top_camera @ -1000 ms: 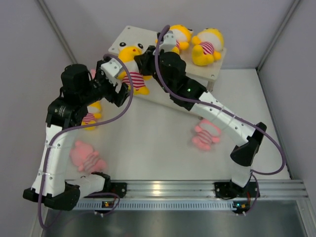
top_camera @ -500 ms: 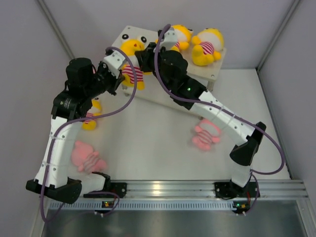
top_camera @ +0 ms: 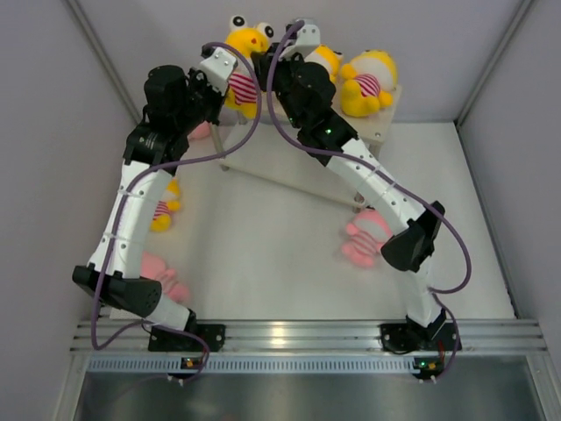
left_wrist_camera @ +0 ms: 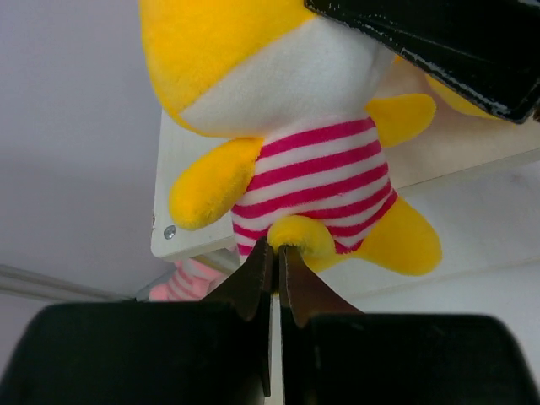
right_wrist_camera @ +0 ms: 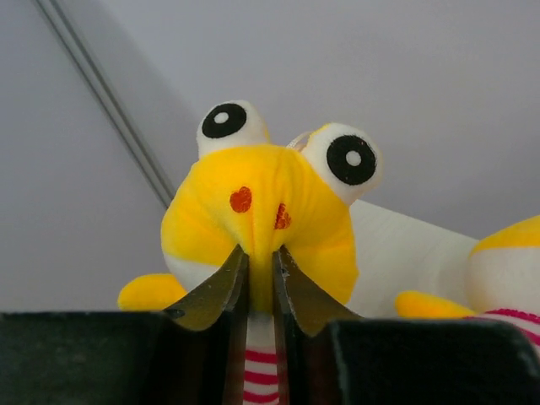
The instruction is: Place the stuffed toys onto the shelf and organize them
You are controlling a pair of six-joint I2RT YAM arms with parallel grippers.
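Top external | shelf [top_camera: 384, 124] holds two yellow toys [top_camera: 368, 83] | third toy [top_camera: 248, 41] pinched

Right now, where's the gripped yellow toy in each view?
Top external: yellow toy top centre, at the left end of the shelf.
Left wrist: toy upper centre, foot pinched in left end effector.
Right wrist: toy centre, face pinched in right end effector.
Shared landmark: the pale shelf board behind it.
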